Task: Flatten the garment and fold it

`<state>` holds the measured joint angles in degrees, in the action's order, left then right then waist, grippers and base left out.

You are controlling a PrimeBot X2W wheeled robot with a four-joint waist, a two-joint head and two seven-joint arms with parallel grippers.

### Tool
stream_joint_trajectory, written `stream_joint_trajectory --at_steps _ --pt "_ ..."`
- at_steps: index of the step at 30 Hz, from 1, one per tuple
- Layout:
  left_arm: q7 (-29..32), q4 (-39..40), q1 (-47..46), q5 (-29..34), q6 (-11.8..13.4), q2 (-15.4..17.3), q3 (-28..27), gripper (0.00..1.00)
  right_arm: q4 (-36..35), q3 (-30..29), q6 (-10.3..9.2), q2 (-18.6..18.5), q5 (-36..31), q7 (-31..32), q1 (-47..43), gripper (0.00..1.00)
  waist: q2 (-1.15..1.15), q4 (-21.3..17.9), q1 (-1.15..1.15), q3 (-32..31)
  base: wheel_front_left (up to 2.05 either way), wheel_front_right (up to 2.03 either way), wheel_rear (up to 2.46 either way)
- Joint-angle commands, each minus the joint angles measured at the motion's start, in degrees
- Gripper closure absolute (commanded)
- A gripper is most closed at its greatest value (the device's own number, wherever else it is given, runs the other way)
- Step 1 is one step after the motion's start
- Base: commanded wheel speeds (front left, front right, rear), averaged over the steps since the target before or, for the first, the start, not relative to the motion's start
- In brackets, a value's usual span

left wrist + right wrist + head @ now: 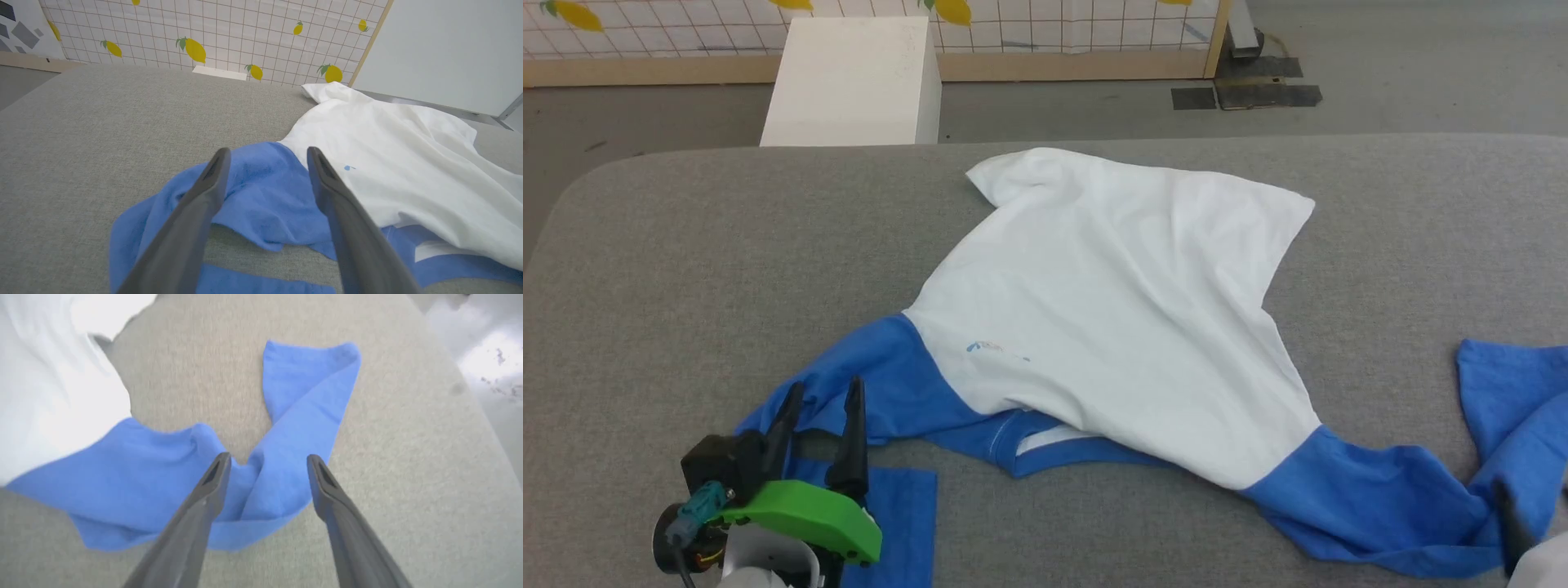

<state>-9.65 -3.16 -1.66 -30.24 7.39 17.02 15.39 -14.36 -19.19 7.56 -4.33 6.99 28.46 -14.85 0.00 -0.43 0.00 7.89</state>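
Note:
The garment [1119, 302], white in the body with bright blue sleeves, lies spread on the grey table, its collar toward me. A tiny printed mark [992, 349] sits near the left white-blue seam. My left gripper [821, 396] stands open at the lower left, above the bunched left sleeve [265, 196], holding nothing. In the right wrist view my right gripper [267, 459] is open just above the twisted right sleeve [302, 416], which lies loose on the table. One dark finger [1515, 523] of the right gripper shows at the head view's lower right corner.
The grey padded table [686, 269] has rounded edges; its right edge [466, 400] drops to the floor close to the right sleeve. A white box [854, 82] stands on the floor behind the table, before a lemon-print grid wall [229, 28].

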Motion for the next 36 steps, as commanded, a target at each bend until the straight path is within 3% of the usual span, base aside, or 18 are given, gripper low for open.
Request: stream_joint_trajectory --at_steps 1,5,10,16,21,22,23,24,25,29,36 --pt "0.1 0.4 0.9 0.1 0.4 0.4 0.0 0.0 -1.2 -0.5 -0.08 0.6 -0.2 -3.3 2.6 0.0 0.0 0.2 0.0 0.1 0.0 0.0 0.0" --pt "-0.7 1.0 0.3 0.6 0.4 0.2 0.5 0.0 -1.6 2.4 -0.08 1.3 0.8 -11.3 7.2 0.0 0.0 1.3 0.0 0.9 0.0 0.0 0.0" --pt "-1.9 0.7 -1.8 1.1 0.4 -0.9 0.9 0.0 8.3 9.4 -0.08 0.3 2.2 -16.2 16.1 0.0 0.0 3.4 0.0 2.5 0.0 0.0 0.0" --pt "-3.6 -1.8 -5.1 1.4 -1.2 -2.1 1.5 0.0 23.8 15.6 -0.08 -3.5 3.8 -10.1 27.4 0.0 0.0 6.4 0.0 5.1 0.0 0.0 0.0" --pt "-4.1 -2.7 -6.5 1.9 -1.6 -3.5 2.6 0.0 34.8 17.4 -0.08 -5.9 5.0 0.4 35.0 0.0 0.0 8.7 0.0 7.2 0.0 0.0 0.0" --pt "-4.2 -2.9 -6.7 2.0 -1.7 -3.7 2.8 0.0 36.0 18.0 -0.08 -6.5 5.3 2.4 35.9 0.12 0.0 9.2 0.0 7.6 0.0 0.0 0.0" --pt "-4.3 -3.2 -7.0 2.1 -2.0 -3.9 3.1 0.0 37.2 18.8 -0.08 -7.3 5.6 4.6 37.0 0.61 0.0 9.7 0.0 7.9 0.0 0.0 0.0" --pt "-4.3 -3.7 -7.4 2.0 -2.3 -3.9 3.1 0.0 37.8 19.5 -0.08 -8.0 5.9 6.2 37.7 0.76 0.0 10.1 0.0 8.2 0.0 0.0 0.0" --pt "-4.4 -4.3 -7.8 1.9 -2.6 -4.1 3.1 0.0 38.1 20.1 -0.08 -9.1 6.0 7.4 38.6 1.0 0.0 10.6 0.0 8.5 0.0 0.0 0.0" --pt "-4.8 -5.2 -8.8 2.2 -3.1 -4.9 3.4 0.0 37.6 19.9 -0.08 -12.7 3.4 5.8 42.4 1.0 0.0 11.8 0.0 9.4 0.0 0.0 0.0" --pt "-5.0 -6.0 -9.9 2.3 -3.9 -5.4 3.5 0.0 39.6 18.6 -0.08 -13.7 -2.5 -1.4 51.6 1.0 0.0 12.9 0.0 11.0 0.0 0.0 0.0"
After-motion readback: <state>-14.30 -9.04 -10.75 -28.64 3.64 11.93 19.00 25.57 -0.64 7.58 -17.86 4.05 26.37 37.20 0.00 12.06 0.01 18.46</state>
